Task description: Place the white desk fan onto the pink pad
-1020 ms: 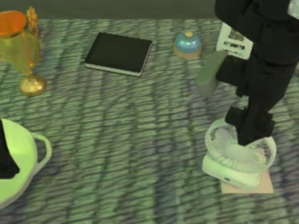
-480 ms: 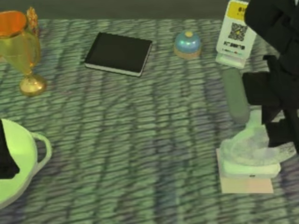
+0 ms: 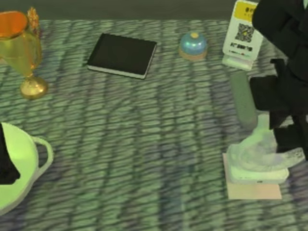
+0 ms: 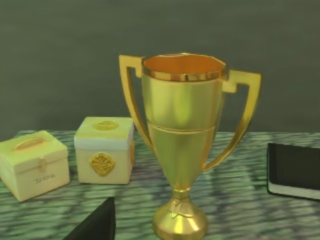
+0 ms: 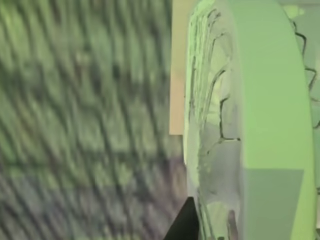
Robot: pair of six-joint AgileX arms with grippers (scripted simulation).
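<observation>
The white desk fan (image 3: 257,161) stands upright on the pink pad (image 3: 252,192) near the table's front right, and its base covers most of the pad. My right gripper (image 3: 288,138) is at the fan's round head from the right side, shut on it. Up close, the right wrist view shows the fan's grille (image 5: 215,125) with one black fingertip (image 5: 185,222) against it, and a strip of the pad (image 5: 176,75) behind. My left gripper (image 3: 6,166) stays parked at the front left edge, open and holding nothing.
A gold trophy (image 3: 24,48) stands at the back left, with two cream boxes (image 4: 104,150) beside it. A black notebook (image 3: 122,55), a blue bell (image 3: 193,45) and a white QR-code sign stand (image 3: 243,36) line the back. A white round vessel (image 3: 26,159) sits front left.
My right arm has swung right with the fan, uncovering the sign stand. The fan moved right, its base now sticking out past the pad's right edge. In the last half second almost nothing has moved.
</observation>
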